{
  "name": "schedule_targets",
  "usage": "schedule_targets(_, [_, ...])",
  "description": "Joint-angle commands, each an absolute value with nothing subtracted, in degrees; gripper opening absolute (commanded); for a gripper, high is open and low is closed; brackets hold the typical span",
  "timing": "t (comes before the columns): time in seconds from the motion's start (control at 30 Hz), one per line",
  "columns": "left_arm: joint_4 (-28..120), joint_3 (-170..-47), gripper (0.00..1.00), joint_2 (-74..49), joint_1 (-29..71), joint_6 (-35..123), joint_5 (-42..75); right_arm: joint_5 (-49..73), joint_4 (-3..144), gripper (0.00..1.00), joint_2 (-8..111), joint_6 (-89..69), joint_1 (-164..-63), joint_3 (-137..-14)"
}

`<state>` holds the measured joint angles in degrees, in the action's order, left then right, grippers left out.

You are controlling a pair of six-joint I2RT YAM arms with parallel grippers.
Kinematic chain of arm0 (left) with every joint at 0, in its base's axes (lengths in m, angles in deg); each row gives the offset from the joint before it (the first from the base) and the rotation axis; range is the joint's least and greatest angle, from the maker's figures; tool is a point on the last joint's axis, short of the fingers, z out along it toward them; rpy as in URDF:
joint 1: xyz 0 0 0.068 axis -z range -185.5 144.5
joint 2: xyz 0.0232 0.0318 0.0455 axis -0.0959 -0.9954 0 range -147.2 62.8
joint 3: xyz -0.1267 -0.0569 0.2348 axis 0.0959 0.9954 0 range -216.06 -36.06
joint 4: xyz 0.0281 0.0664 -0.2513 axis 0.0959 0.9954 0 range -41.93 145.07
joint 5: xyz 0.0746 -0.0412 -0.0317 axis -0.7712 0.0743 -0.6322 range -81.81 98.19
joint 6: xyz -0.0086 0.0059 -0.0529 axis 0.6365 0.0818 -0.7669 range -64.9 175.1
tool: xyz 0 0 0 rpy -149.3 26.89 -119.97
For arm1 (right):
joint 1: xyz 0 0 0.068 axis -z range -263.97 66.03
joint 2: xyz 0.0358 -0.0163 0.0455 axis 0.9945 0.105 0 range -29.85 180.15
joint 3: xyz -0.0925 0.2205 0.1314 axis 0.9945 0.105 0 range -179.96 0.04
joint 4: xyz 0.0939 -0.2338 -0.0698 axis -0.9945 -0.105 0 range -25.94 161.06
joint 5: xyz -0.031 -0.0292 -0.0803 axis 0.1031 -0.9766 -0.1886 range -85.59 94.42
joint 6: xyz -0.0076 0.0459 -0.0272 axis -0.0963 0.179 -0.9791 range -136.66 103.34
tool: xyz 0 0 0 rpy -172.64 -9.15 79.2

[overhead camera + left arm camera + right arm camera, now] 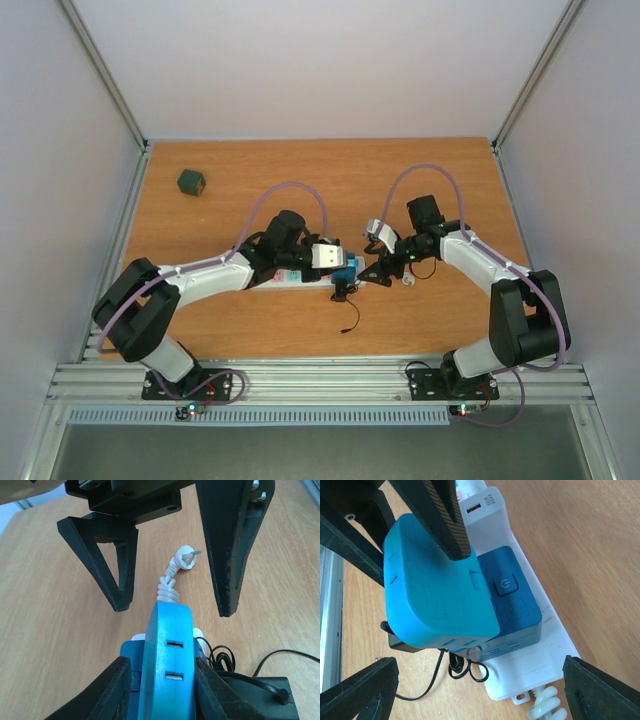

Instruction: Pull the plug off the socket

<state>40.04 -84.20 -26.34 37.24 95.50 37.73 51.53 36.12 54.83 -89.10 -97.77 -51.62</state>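
The socket (285,281) is a long white strip lying on the wooden table, with a dark blue end block (512,597) that carries a power button. A light blue plug (167,665) sits on that block. My left gripper (162,662) is part open around the plug's two sides, and one of its fingers (442,515) shows in the right wrist view. My right gripper (477,667) is open wide just beyond the strip's end, astride it and touching nothing. The strip's curly white cord (170,585) runs away between the right gripper's fingers (230,555).
A black adapter (260,700) with a thin black cable (455,667) lies against the strip's near side. A dark green cube (191,182) sits at the far left of the table. Grey walls enclose the table on three sides.
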Motion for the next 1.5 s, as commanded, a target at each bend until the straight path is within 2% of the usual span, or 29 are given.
schedule_targets(0.0, [42.8, -87.2, 0.34, -28.4, 36.3, 93.6, 41.4, 56.0, 43.1, 0.91, 53.8, -90.1, -97.5, -48.7])
schedule_targets(0.27, [45.3, -89.4, 0.27, -30.2, 35.1, 92.6, 43.8, 60.2, 52.7, 0.91, 53.8, -88.0, -98.1, -44.7])
schedule_targets(0.47, [47.0, -89.9, 0.22, -30.7, 34.9, 94.4, 45.2, 58.3, 57.1, 0.91, 56.7, -88.4, -100.6, -43.6])
schedule_targets(0.63, [50.2, -91.0, 0.12, -31.3, 34.3, 95.5, 46.0, 58.0, 59.5, 0.91, 58.4, -88.5, -102.1, -43.3])
schedule_targets(0.83, [53.3, -91.5, 0.06, -30.9, 32.9, 97.0, 47.7, 55.7, 61.5, 0.90, 59.2, -88.6, -104.8, -42.7])
schedule_targets(1.03, [56.6, -91.6, 0.04, -30.3, 31.7, 99.2, 49.3, 53.3, 63.9, 0.87, 59.1, -87.2, -106.8, -42.5])
schedule_targets(1.47, [59.5, -87.4, 0.02, -25.6, 27.7, 102.7, 50.8, 53.4, 71.7, 0.86, 60.5, -78.3, -112.6, -43.7])
